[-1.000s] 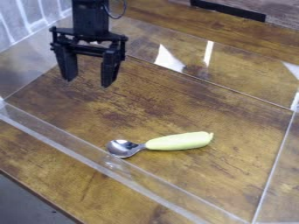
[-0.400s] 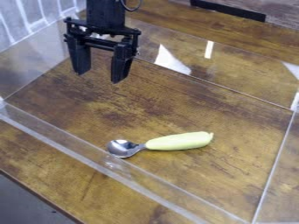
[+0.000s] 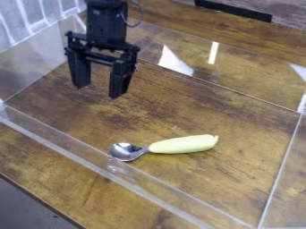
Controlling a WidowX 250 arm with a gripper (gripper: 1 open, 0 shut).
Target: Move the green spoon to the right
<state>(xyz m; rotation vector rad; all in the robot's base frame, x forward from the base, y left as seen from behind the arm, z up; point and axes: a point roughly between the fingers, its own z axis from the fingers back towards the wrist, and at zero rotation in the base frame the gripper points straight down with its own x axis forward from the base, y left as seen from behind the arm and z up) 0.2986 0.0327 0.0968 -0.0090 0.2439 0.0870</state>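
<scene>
No brand, label or writing that you could read anywhere in view. Your end effector (image 3: 100, 87) hangs over the upper left part of the worktop (image 3: 203, 103), black, two fingers (image 3: 80, 73) pointing down with a clear gap between them: spread wide, nothing held, nothing touched. Whether the fingertips reach the wood or hover just above it, you cannot tell from this angle. The green spoon (image 3: 165, 146) lies flat on the worktop, lower middle of the frame, well apart from the end effector and to its lower right in the picture. Handle thick, rounded, yellow-green, pointing toward the right edge of the frame; bowl round, shiny metal, at the left end, catching light. The bowl sits near the clear plastic wall (image 3: 72, 148) that runs along the front edge of the worktop. Worktop is dark, worn wood grain, with bright reflections on the clear panel near the back. More clear walls enclose the sides.
</scene>
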